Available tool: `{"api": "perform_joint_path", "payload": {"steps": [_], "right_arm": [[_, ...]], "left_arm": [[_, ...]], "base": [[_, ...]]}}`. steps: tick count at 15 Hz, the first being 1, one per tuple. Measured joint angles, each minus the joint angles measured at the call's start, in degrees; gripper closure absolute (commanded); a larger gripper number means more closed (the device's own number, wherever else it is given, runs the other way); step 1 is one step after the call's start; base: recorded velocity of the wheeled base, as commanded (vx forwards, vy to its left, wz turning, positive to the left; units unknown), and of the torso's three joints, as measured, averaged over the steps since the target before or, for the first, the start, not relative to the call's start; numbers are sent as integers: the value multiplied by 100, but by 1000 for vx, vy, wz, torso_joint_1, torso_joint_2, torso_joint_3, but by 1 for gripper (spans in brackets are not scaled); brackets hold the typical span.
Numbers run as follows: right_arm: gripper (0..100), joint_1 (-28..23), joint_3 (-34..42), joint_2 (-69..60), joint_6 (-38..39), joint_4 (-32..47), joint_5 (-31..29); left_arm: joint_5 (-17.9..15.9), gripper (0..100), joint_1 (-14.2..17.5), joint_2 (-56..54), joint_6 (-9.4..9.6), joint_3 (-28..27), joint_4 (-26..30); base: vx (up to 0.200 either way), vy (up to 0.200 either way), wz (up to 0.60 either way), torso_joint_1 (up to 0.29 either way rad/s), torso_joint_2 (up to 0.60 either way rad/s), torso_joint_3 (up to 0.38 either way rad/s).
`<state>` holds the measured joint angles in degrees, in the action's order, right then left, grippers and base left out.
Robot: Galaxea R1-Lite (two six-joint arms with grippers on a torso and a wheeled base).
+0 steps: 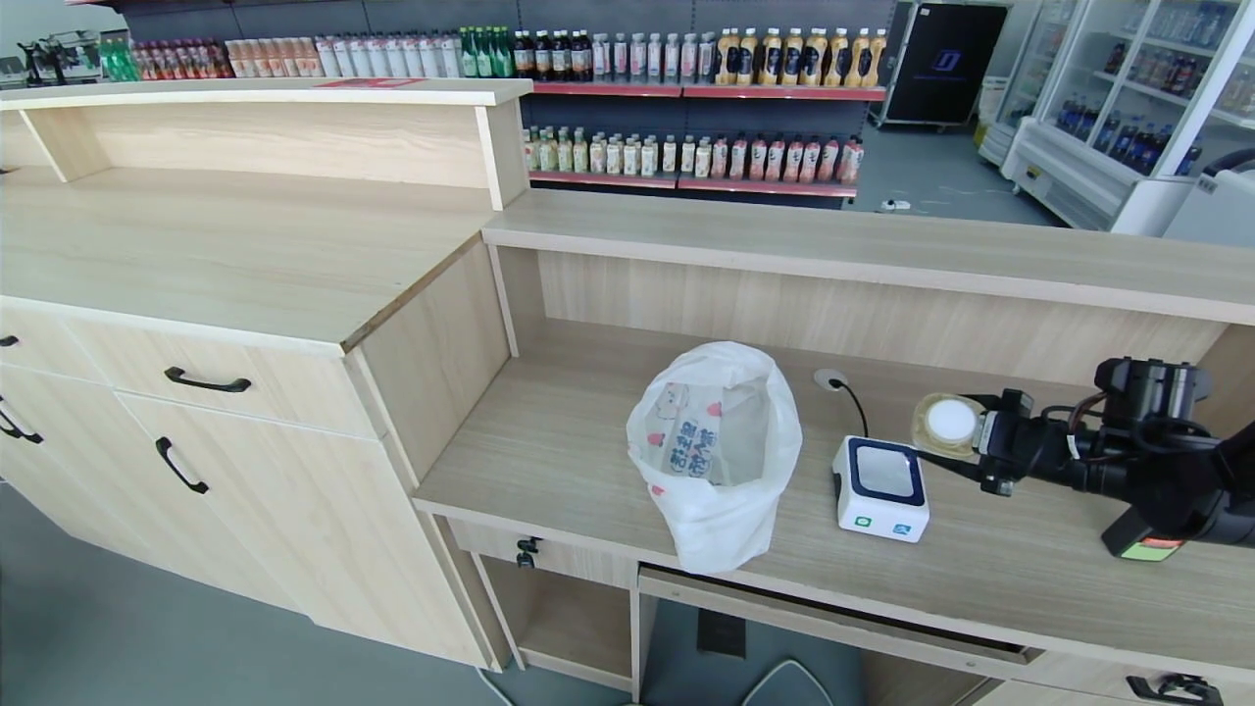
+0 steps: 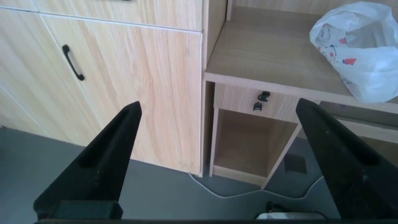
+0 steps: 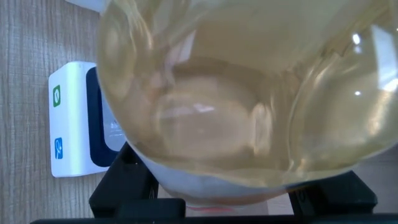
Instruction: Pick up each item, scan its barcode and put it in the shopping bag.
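Clear plastic bottle of pale yellow liquid, white cap [image 3: 236, 93]: clamped in right gripper [image 1: 983, 438], right of centre, head view. White plastic shopping bag [image 1: 716, 451] stands open, centre. White square scanner [image 1: 880, 487] sits between bag and bottle. Left gripper [image 2: 217, 168]: fingers spread wide.

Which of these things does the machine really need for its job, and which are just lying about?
Job: bottle held in the right tool; scanner; shopping bag.
Lying about: drink shelves; fridge; cupboard.
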<state>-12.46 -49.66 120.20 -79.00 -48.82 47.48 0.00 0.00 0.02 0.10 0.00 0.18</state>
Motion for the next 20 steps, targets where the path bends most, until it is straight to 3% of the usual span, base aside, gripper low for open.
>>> {"api": "perform_joint_path", "payload": {"steps": [14,17,20], "right_arm": [[100,212,-612,235,195,13,0],[100,11,-755,-304,1156,20,-213],[100,-873,-367,-1391,2226,33,-723]], "left_arm": [[0,0,0,0,0,0,-2],[0,0,0,0,-2,0,0],[0,0,0,0,0,0,0]], "base": [[0,0,0,0,0,0],[0,0,0,0,0,0],[0,0,0,0,0,0]]}}
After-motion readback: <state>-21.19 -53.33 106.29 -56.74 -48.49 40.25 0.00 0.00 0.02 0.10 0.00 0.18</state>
